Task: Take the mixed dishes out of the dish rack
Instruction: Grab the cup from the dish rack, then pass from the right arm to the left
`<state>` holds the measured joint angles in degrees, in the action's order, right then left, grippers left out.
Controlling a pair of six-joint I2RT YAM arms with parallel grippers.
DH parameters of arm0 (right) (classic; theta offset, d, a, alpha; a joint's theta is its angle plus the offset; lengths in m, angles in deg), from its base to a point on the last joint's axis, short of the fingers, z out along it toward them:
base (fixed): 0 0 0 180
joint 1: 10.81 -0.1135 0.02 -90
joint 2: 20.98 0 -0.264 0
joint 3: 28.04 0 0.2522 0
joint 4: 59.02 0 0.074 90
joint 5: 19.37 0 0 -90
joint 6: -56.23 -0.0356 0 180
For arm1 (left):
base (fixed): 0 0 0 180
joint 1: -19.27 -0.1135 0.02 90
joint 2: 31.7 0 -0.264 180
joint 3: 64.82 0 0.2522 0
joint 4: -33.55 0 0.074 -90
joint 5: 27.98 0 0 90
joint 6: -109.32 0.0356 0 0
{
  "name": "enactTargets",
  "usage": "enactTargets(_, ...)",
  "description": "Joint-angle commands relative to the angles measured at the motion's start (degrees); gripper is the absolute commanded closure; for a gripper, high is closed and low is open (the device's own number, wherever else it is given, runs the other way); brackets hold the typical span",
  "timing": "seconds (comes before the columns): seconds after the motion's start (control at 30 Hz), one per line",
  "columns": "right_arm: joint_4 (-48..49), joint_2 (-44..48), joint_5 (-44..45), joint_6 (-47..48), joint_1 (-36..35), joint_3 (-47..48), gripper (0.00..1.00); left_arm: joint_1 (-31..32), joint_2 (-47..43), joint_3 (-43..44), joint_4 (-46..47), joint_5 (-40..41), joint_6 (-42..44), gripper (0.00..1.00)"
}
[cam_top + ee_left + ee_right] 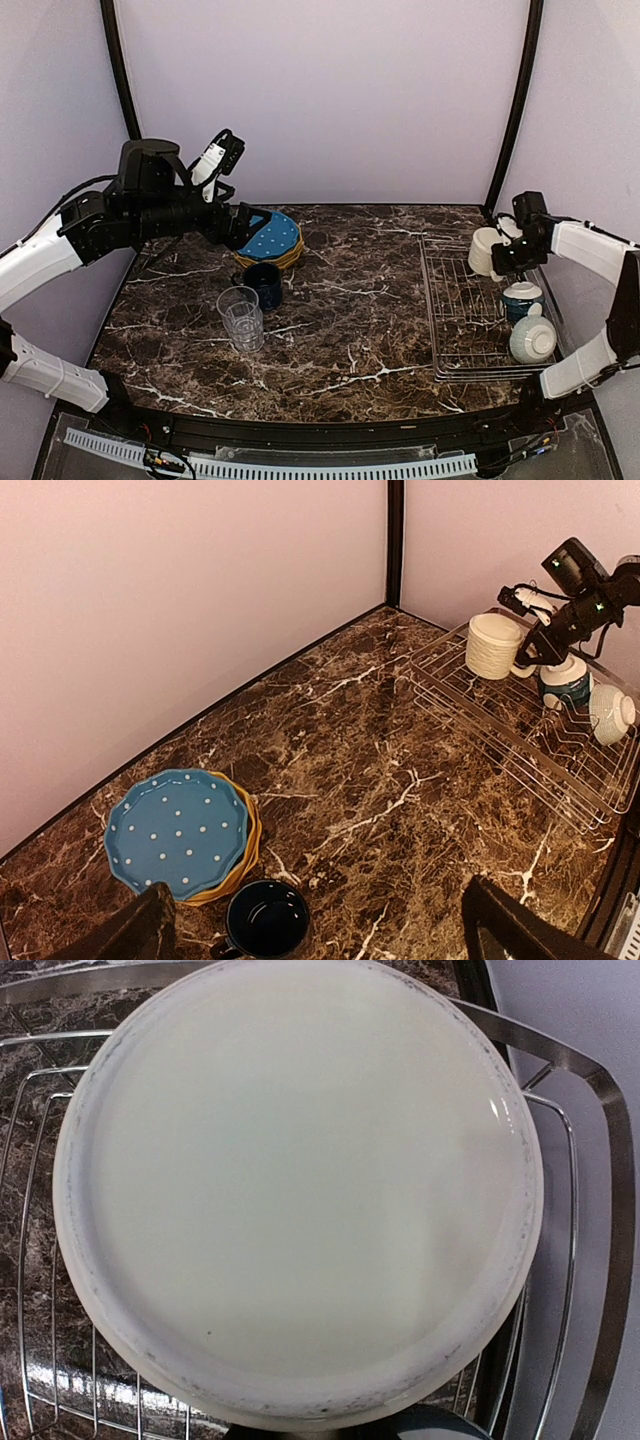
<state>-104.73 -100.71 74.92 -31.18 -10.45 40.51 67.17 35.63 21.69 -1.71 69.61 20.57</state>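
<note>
The mug (pixel 486 250) is the piece in hand: the right gripper (pixel 507 257) seems clamped on its handle side at the far end of the wire rack (pixel 462 330), by the counter's (pixel 370 300) right edge, though its fingers are hidden up close. Next it needs a clean lift over the low rail. Two glazed pieces (pixel 530 338) remain racked. The left gripper (pixel 320 930) hangs wide open and empty over the scalloped dotted plate (pixel 270 237), dark cup (pixel 265 283) and clear tumbler (pixel 241 317) near the far left corner.
</note>
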Motion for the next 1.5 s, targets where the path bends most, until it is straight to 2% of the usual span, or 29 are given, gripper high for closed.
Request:
enactTargets(0.0, 7.2, 7.2, 1.1, -3.5, 0.0, -0.2, 1.0, 0.2, 0.4, -1.4, 0.8, 0.9, -0.3, 0.01)
enactTargets(0.2, 7.9, 14.9, -3.9, -9.0, 0.0, -1.2, 1.0, 0.2, 1.4, -1.5, 1.2, 1.2, -0.9, 0.01)
enactTargets(0.4, 10.4, 19.4, -14.5, -18.3, 0.0, -1.9, 1.0, 0.2, 2.4, -1.7, 1.3, 1.1, -1.0, 0.01)
enactTargets(0.6, 22.9, 22.6, -32.5, -30.9, -2.4, -3.6, 1.0, -0.1, 3.3, -1.5, 1.6, -1.3, -3.1, 0.01)
enactTargets(0.73, 35.8, 22.3, -40.8, -38.1, -7.9, -4.8, 1.0, -1.5, 3.5, -1.9, 3.9, -10.1, -5.5, 0.01)
enactTargets(0.87, 43.4, 18.9, -42.0, -40.7, -18.3, -3.3, 1.0, -3.4, 5.0, -2.0, 10.9, -25.2, -14.7, 0.01)
enactTargets(0.9, 44.8, 18.1, -41.4, -41.1, -21.0, -3.0, 1.0, -3.8, 5.5, -2.1, 14.8, -30.4, -19.0, 0.01)
enactTargets(0.93, 46.1, 17.3, -40.8, -41.3, -23.6, -2.8, 1.0, -3.8, 6.6, -2.3, 16.9, -32.6, -21.4, 0.01)
enactTargets(1.03, 51.0, 14.6, -39.3, -42.3, -30.5, -2.3, 1.0, -3.9, 9.3, -3.8, 30.9, -41.0, -34.1, 0.01)
enactTargets(1.1, 55.0, 12.5, -38.8, -43.2, -34.2, -2.2, 1.0, -3.9, 11.5, -4.6, 38.4, -43.7, -40.3, 0.04)
enactTargets(1.23, 61.2, 7.6, -39.5, -44.7, -39.3, -0.6, 1.0, -3.9, 15.1, -5.5, 47.3, -44.9, -47.8, 0.1)
enactTargets(1.43, 67.4, 4.6, -38.7, -45.8, -42.6, -0.2, 1.0, -3.9, 15.7, -7.7, 52.6, -43.8, -53.4, 0.19)
enactTargets(1.47, 68.4, 4.5, -38.3, -46.0, -42.8, -0.6, 1.0, -3.9, 15.7, -7.9, 53.3, -43.9, -54.9, 0.23)
